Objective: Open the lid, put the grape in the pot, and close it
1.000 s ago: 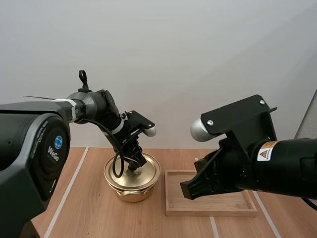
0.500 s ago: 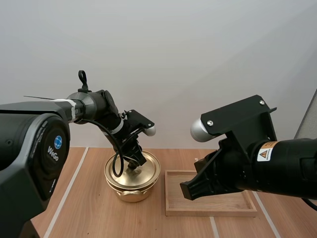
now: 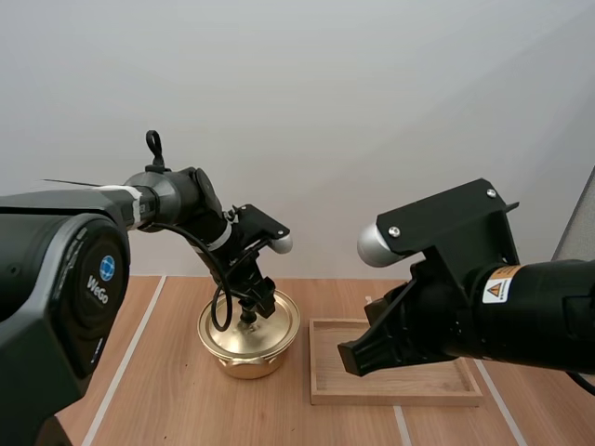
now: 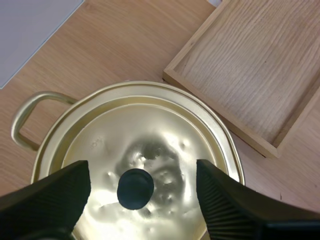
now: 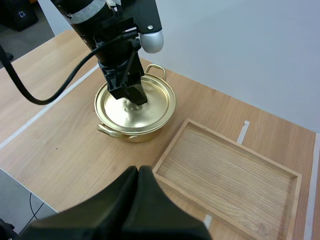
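The lid's knob sits centred between the left gripper's spread fingers, while the right gripper, clenched empty, hangs farther off.

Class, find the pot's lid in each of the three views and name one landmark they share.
High view: lid on the pot, left of centre, under the left claw.
Left wrist view: lid directly beneath the open left claw.
Right wrist view: lid under the left claw, beside the wooden tray.
Shared landmark: the wooden tray, next to the pot.
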